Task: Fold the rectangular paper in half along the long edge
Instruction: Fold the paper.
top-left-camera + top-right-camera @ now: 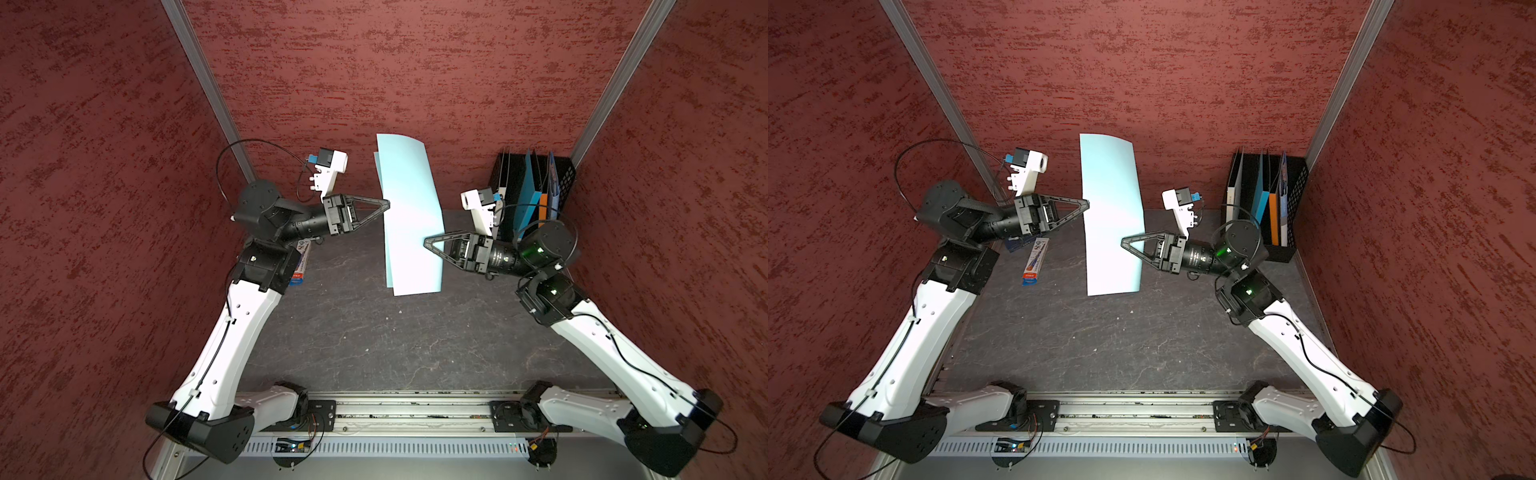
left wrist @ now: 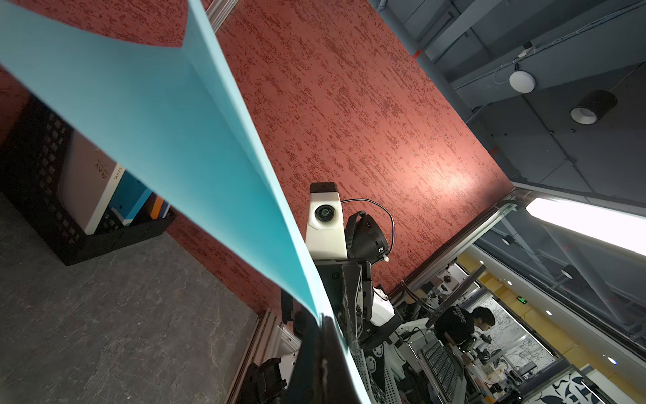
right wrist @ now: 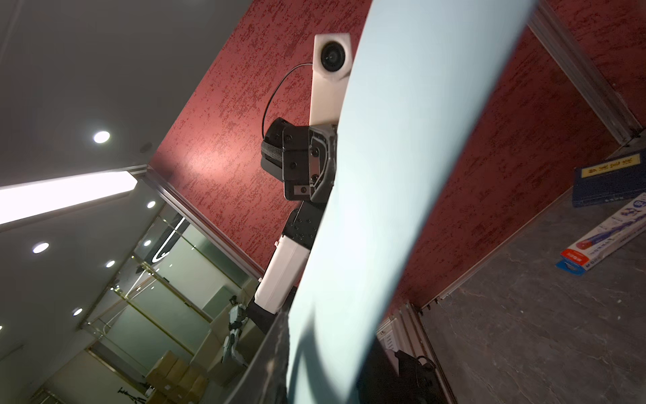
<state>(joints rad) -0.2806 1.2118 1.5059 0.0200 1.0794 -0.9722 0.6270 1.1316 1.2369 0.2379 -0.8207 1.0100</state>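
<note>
Pale blue and almost against both wrist lenses, the rectangular paper (image 3: 402, 175) hangs in the air above the desk (image 1: 353, 353), stretched as a long narrow strip between your 2 sets of jaws. Your left jaws are pressed together on the middle of 1 long edge, and in the left wrist view the sheet runs straight out from between them. Your right jaws reach in over the opposite long edge. The sheet seems to pass between them, but you cannot tell from these views whether they are clamped or slack. Both top views show the sheet doubled over and bowed. In a top view a second layer peeks out along the edge by the left jaws, so the 2 layers are not lined up and no sharp crease shows. By the look of it you are mid-fold: the halves are together but the crease is not yet set. Next you will likely need a sure hold at the right jaws and the 2 long edges brought flush. Then lay the strip on the bare desk below the jaws and press the folded side flat along its whole length. Mind the black file rack (image 1: 565, 174) just behind the right jaws and the boxed pack (image 1: 1034, 262) behind and below the left jaws.
</note>
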